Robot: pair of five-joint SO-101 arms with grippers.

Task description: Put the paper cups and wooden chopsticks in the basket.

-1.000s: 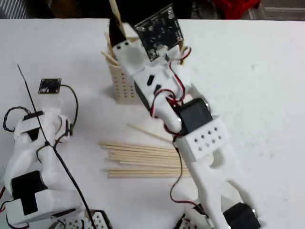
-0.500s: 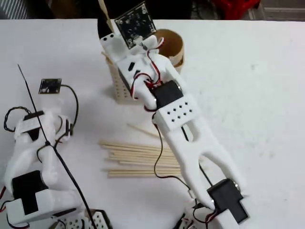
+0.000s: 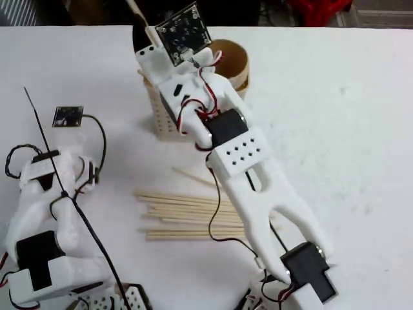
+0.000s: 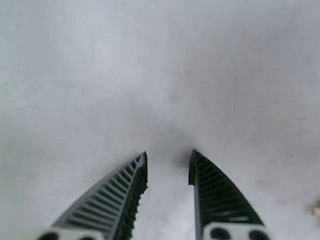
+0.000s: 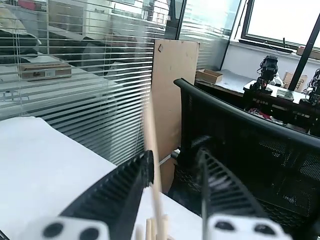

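Note:
My right gripper [image 3: 145, 46] hangs over the cream perforated basket [image 3: 162, 121] at the back of the table. Its fingers stand a little apart in the right wrist view, around my right gripper [image 5: 175, 154]. A wooden chopstick [image 5: 151, 140] stands upright between them, close against one finger. Its top [image 3: 138, 11] sticks up past the gripper. Other chopstick ends [image 5: 148, 231] poke out of the basket below. A brown paper cup [image 3: 236, 61] stands in the right side of the basket, partly hidden by the arm. A pile of chopsticks [image 3: 193, 216] lies mid-table. My left gripper [image 4: 168, 154] is slightly open over bare table.
The left arm [image 3: 42, 206] sits folded at the front left, with a thin black rod [image 3: 58, 174] and cables across it. A small black board [image 3: 68, 116] lies beyond it. One stray chopstick [image 3: 192, 175] lies between basket and pile. The right side of the white table [image 3: 348, 116] is bare.
The right arm swung left with the chopstick over the basket, uncovering the cup. Over the last half second only the chopstick moved, tipping a little to the left. The left arm kept still.

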